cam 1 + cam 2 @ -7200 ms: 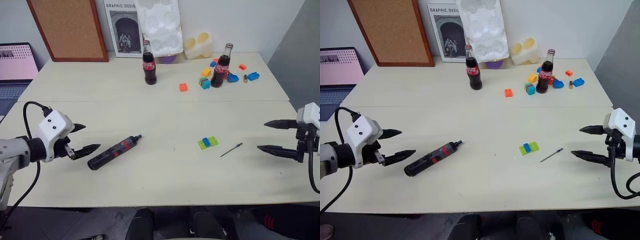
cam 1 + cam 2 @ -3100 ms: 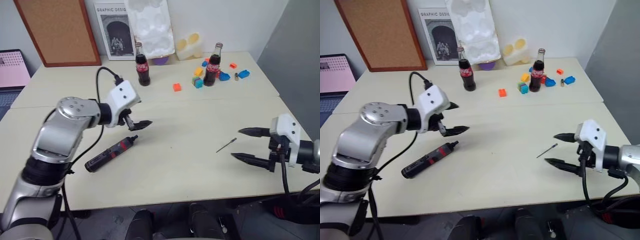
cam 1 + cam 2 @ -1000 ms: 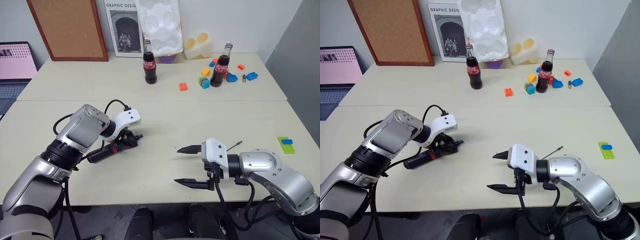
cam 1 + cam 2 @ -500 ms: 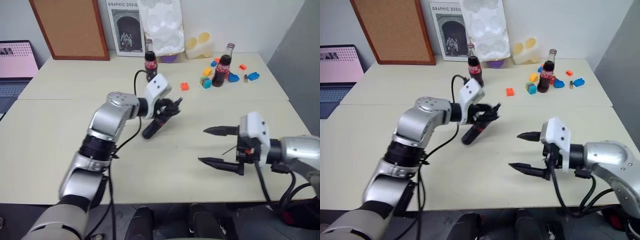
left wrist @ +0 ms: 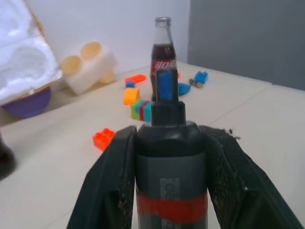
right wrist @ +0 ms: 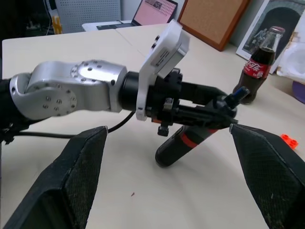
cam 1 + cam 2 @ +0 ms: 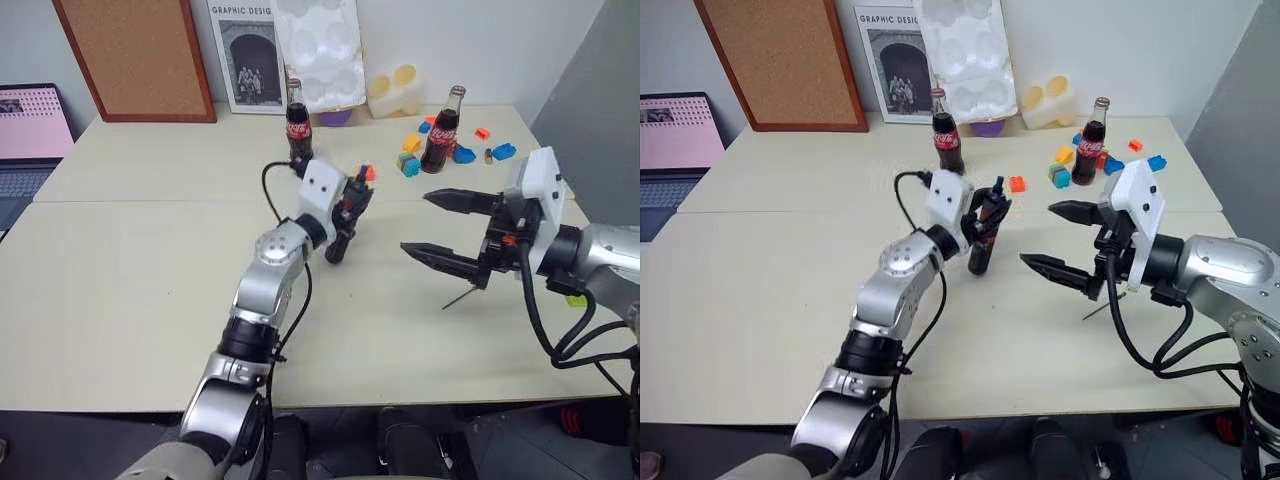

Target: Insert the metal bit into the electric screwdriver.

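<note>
My left gripper (image 7: 352, 207) is shut on the electric screwdriver (image 7: 340, 243), a black tool with a red band, and holds it tilted above the table's middle with its narrow tip up. In the left wrist view the screwdriver (image 5: 170, 167) sits clamped between both fingers (image 5: 114, 181). My right gripper (image 7: 415, 222) hangs open just to the right of it with nothing between its fingers. The right wrist view looks between that gripper's fingers (image 6: 81, 167) at the screwdriver (image 6: 188, 140). The metal bit (image 7: 460, 295) lies on the table below my right gripper.
Two cola bottles (image 7: 298, 125) (image 7: 442, 130) stand at the back, with loose toy bricks (image 7: 410, 160) around the right one. A green brick plate (image 7: 572, 299) lies by the right edge. A laptop (image 7: 30, 130), a corkboard (image 7: 135, 55) and foam packaging (image 7: 320, 55) line the back.
My left arm lifted the screwdriver off the table and swung it right toward the middle, tip up. My right gripper rose, still open. The bit has not moved.
</note>
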Tool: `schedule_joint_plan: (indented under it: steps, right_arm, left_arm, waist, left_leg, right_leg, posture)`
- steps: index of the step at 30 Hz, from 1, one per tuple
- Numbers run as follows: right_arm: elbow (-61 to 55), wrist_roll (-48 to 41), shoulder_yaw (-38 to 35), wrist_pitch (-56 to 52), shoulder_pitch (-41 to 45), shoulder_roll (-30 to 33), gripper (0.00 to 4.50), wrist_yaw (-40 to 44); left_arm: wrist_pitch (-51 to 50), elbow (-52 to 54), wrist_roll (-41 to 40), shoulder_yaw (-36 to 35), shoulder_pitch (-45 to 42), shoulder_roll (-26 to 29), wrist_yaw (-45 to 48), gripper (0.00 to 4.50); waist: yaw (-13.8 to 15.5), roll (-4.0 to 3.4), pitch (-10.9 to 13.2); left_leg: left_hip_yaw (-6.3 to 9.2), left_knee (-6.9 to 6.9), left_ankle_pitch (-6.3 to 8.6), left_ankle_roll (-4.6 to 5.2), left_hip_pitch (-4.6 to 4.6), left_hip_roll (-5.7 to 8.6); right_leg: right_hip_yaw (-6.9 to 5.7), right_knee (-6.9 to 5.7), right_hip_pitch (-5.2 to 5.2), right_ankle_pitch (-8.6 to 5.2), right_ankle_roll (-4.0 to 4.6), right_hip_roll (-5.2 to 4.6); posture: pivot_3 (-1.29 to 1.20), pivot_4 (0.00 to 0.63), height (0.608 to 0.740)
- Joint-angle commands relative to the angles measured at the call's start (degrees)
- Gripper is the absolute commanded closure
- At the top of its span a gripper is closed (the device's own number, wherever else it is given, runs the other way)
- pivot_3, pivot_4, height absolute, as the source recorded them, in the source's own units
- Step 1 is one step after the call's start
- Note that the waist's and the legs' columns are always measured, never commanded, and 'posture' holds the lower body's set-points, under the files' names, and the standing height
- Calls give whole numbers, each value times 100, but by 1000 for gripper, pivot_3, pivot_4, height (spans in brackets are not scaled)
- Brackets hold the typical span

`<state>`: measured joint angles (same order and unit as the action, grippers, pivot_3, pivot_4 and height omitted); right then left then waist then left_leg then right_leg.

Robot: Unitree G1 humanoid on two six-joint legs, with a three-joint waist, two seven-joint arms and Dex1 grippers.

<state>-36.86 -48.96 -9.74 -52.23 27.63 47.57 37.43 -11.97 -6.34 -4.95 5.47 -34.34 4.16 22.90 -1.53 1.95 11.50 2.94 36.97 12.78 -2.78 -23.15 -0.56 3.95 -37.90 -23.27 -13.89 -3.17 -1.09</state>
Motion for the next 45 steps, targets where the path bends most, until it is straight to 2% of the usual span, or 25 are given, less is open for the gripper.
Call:
schedule_joint_plan:
  steps: [1, 8, 16, 19, 23, 25, 30, 34, 44, 45]
  right_arm:
    - [-58, -9, -19, 56, 122, 108, 200, 36]
    - [-23, 152, 165, 150, -3, 297, 200, 252]
    - [399, 819, 370, 662, -151, 804, 200, 923]
    - [1015, 1665, 825, 1417, -117, 1162, 200, 1447]
    - [2434, 3403, 1942, 3415, 32, 1828, 200, 2633]
    - [3133, 4073, 2489, 4231, 322, 1956, 200, 3297]
    - [4887, 5255, 3404, 5840, 1322, 1601, 200, 4220]
    - [6246, 5996, 3980, 6807, 2084, 983, 200, 4674]
    - [8472, 6772, 4306, 7713, 3201, -140, 200, 4880]
    - [8577, 6786, 4299, 7724, 3257, -210, 375, 4942]
  left_arm:
    - [6, 560, 20, -2, 500, 32, -160, 2839]
    - [-200, 1214, -5, -143, 1239, 368, -237, 2839]
    - [-469, 1518, -76, -153, 1456, 468, -378, 2839]
    - [-458, 1475, -53, -87, 1391, 438, -389, 2839]
    - [-441, 1386, -31, -14, 1312, 427, -404, 2839]
    - [-421, 1328, -8, -3, 1274, 428, -442, 2839]
    - [-308, 1230, 80, 86, 1228, 385, -537, 2840]
    - [-251, 1127, 135, 60, 1218, 380, -632, 2842]
    - [-229, 1134, 140, 63, 1265, 409, -739, 2843]
    - [-235, 1150, 141, 66, 1273, 407, -751, 2843]
  waist:
    - [-5, 0, -1]
    - [-34, -4, -8]
    - [-38, -8, -32]
    - [-38, -10, -35]
    - [-34, -12, -38]
    - [-50, -22, -42]
    - [-131, -28, -46]
    - [-172, -32, -48]
    - [-177, -36, -50]
    - [-176, -37, -50]
  left_leg:
    - [0, 0, 0, 0, 1, 0]
    - [-4, -1, 0, 0, 23, -8]
    - [-8, 3, -1, 2, 27, -9]
    - [-9, 2, -1, 2, 28, -9]
    - [-15, 2, -1, 2, 31, -8]
    - [-22, 1, -1, 2, 30, -8]
    - [-29, -5, -1, 2, 37, -11]
    - [-25, -3, -2, 1, 40, -9]
    - [-21, -2, -2, 0, 43, -8]
    - [-19, -3, -2, 0, 44, -8]
  right_leg:
    - [0, -1, 1, 0, 0, 0]
    - [2, -8, 12, -3, -4, 7]
    - [5, -7, 16, 1, -1, 9]
    - [5, -7, 15, 1, 0, 10]
    - [7, -2, 16, 1, 0, 9]
    - [11, 3, 15, 1, 0, 8]
    - [12, 2, 13, 3, -3, 8]
    - [12, -1, 16, 4, -4, 8]
    - [14, -8, 19, 6, 0, 6]
    - [13, -8, 20, 7, 0, 6]
  posture:
    - [0, 150, 740]
    - [0, 150, 740]
    - [0, 150, 740]
    - [0, 150, 740]
    - [0, 150, 740]
    - [0, 150, 740]
    - [0, 150, 740]
    - [0, 150, 740]
    - [0, 150, 740]
    - [0, 150, 740]
